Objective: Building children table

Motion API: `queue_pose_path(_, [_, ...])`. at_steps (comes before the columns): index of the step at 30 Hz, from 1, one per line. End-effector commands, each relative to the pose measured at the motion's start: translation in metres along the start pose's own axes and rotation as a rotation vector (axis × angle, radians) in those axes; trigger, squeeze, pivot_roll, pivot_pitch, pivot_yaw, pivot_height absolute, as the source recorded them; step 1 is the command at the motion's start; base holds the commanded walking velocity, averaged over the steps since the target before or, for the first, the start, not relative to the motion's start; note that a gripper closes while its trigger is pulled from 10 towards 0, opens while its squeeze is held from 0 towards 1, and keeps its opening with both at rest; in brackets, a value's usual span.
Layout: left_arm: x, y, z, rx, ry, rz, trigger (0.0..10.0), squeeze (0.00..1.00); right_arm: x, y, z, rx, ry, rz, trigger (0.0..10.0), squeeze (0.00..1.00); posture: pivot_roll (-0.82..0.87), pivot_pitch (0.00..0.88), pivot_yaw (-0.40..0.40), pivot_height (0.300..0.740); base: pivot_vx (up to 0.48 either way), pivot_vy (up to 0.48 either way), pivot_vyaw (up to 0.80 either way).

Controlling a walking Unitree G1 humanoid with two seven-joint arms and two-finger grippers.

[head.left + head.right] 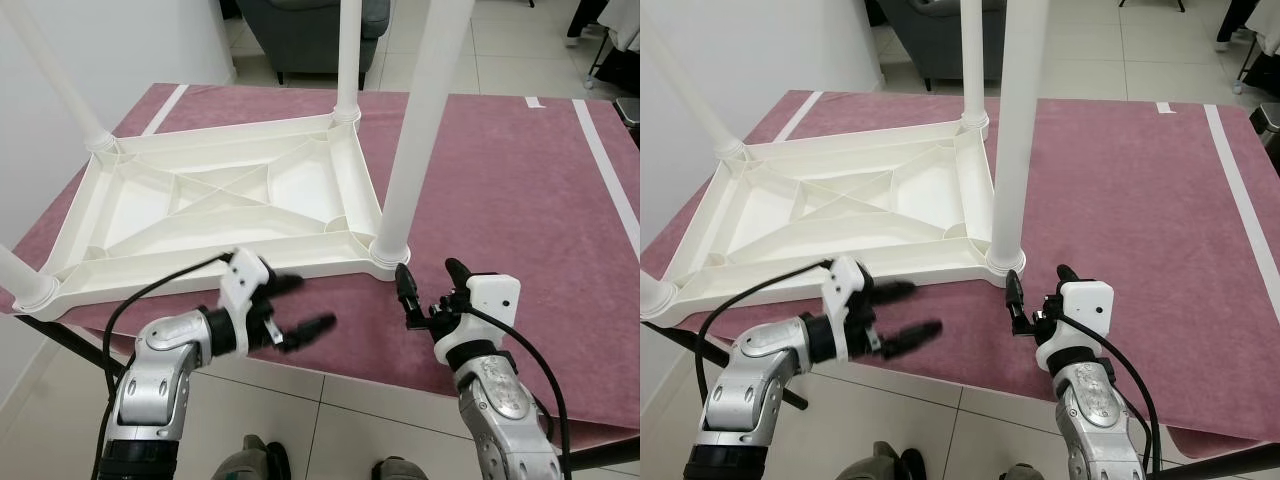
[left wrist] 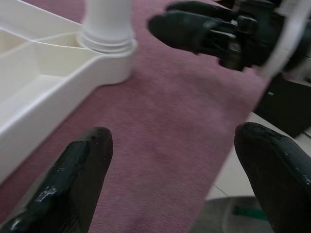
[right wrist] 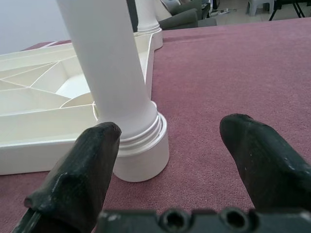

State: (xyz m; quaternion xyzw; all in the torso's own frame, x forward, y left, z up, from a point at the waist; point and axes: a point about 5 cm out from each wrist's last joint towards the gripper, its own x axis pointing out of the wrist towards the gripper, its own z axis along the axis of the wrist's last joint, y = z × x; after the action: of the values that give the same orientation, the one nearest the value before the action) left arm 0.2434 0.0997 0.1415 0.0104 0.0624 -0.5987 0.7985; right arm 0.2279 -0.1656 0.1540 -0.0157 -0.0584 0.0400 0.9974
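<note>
You are looking down at a white plastic table (image 1: 215, 200) that lies upside down on a dark pink mat (image 1: 500, 170). The mat covers a bigger work table. The white table sits from about 9 o'clock to the middle of your head view. Its flat top is down on the mat and its ribs face up.

Four white legs stick up from its corners. The near right leg (image 1: 415, 130) stands in its corner socket, at about 10 o'clock from your right gripper. The far right leg (image 1: 347, 60) is at 12 o'clock in the view. The far left leg (image 1: 60, 85) is at 10 o'clock. The near left leg (image 1: 25, 280) is at 9 o'clock, at the edge of the picture.

Your left gripper (image 1: 297, 307) is at 6 o'clock, a bit to the left. It hangs over the near edge of the mat, just in front of the white table's near side. Its two black fingers are spread wide and they hold nothing.

Your right gripper (image 1: 430, 282) is at 5 o'clock. It is over the mat, close to the foot of the near right leg but not touching it. Its fingers are wide apart too, and they are empty. In the right wrist view, the leg stands between the two fingers (image 3: 80, 170), nearer to one of them.

A dark armchair (image 1: 300, 30) stands on the tile floor (image 1: 520, 40) past the mat, at 12 o'clock.
</note>
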Motion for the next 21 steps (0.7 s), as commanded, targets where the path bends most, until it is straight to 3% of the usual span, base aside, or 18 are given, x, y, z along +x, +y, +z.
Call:
queue_pose_path(1, [-0.003, -0.002, -0.003, 0.011, 0.028, -0.041, 10.0, 0.0, 0.002, 0.003, -0.001, 0.017, -0.003, 0.012, 10.0, 0.0, -0.11, 0.072, 0.138, 0.74, 0.0, 0.0, 0.0])
queue_pose_path(2, [-0.002, 0.007, 0.0, 0.068, 0.023, 0.036, 10.0, 0.0, 0.002, 0.004, -0.001, 0.017, -0.004, 0.016, 10.0, 0.0, -0.11, 0.072, 0.138, 0.74, 0.0, 0.0, 0.0])
queue_pose_path(3, [-0.002, 0.007, 0.0, 0.068, 0.023, 0.036, 10.0, 0.0, 0.002, 0.004, -0.001, 0.017, -0.004, 0.016, 10.0, 0.0, -0.11, 0.072, 0.138, 0.74, 0.0, 0.0, 0.0])
queue_pose_path(4, [-0.001, 0.033, 0.009, 0.164, -0.017, 0.298, 10.0, 0.0, 0.002, 0.005, -0.001, 0.018, -0.004, 0.015, 10.0, 0.0, -0.11, 0.072, 0.139, 0.74, 0.0, 0.0, 0.0])
queue_pose_path(5, [-0.001, 0.033, 0.009, 0.164, -0.017, 0.298, 10.0, 0.0, 0.002, 0.005, -0.001, 0.018, -0.004, 0.015, 10.0, 0.0, -0.11, 0.072, 0.139, 0.74, 0.0, 0.0, 0.0])
queue_pose_path(6, [-0.009, 0.061, 0.022, 0.231, -0.081, 0.638, 10.0, 0.0, 0.002, 0.005, -0.002, 0.017, -0.003, 0.012, 10.0, 0.0, -0.11, 0.071, 0.139, 0.74, 0.0, 0.0, 0.0])
queue_pose_path(7, [-0.023, 0.078, 0.031, 0.295, -0.123, 0.939, 10.0, 0.0, 0.002, 0.005, -0.003, 0.016, -0.001, 0.009, 10.0, 0.0, -0.11, 0.07, 0.141, 0.74, 0.0, 0.0, 0.0])
queue_pose_path(8, [-0.023, 0.078, 0.031, 0.295, -0.123, 0.939, 10.0, 0.0, 0.002, 0.005, -0.003, 0.016, -0.001, 0.009, 10.0, 0.0, -0.11, 0.07, 0.141, 0.74, 0.0, 0.0, 0.0])
queue_pose_path(9, [-0.033, 0.086, 0.037, 0.332, -0.148, 1.118, 10.0, 0.0, 0.002, 0.005, -0.003, 0.015, 0.001, 0.008, 10.0, 0.0, -0.11, 0.07, 0.14, 0.74, 0.0, 0.0, 0.0])
queue_pose_path(10, [-0.033, 0.086, 0.037, 0.332, -0.148, 1.118, 10.0, 0.0, 0.002, 0.005, -0.003, 0.015, 0.001, 0.008, 10.0, 0.0, -0.11, 0.07, 0.14, 0.74, 0.0, 0.0, 0.0])
queue_pose_path(11, [-0.044, 0.087, 0.038, 0.323, -0.159, 1.233, 10.0, 0.0, 0.002, 0.005, -0.004, 0.015, 0.001, 0.007, 10.0, 0.0, -0.11, 0.068, 0.139, 0.74, 0.0, 0.0, 0.0])
queue_pose_path(16, [-0.05, 0.08, 0.028, 0.263, -0.131, 1.281, 10.0, 0.0, 0.003, 0.006, -0.004, 0.014, 0.0, 0.007, 10.0, 0.0, -0.11, 0.066, 0.138, 0.74, 0.0, 0.0, 0.0])
queue_pose_path(18, [-0.048, 0.078, 0.015, 0.101, -0.123, 1.278, 10.0, 0.0, 0.006, 0.007, -0.003, 0.013, -0.004, 0.01, 10.0, 0.0, -0.1, 0.064, 0.134, 0.74, 0.0, 0.0, 0.0])
queue_pose_path(21, [-0.046, 0.078, 0.01, 0.055, -0.125, 1.262, 10.0, 0.0, 0.007, 0.007, -0.002, 0.013, -0.009, 0.014, 10.0, 0.0, -0.1, 0.063, 0.133, 0.74, 0.0, 0.0, 0.0])
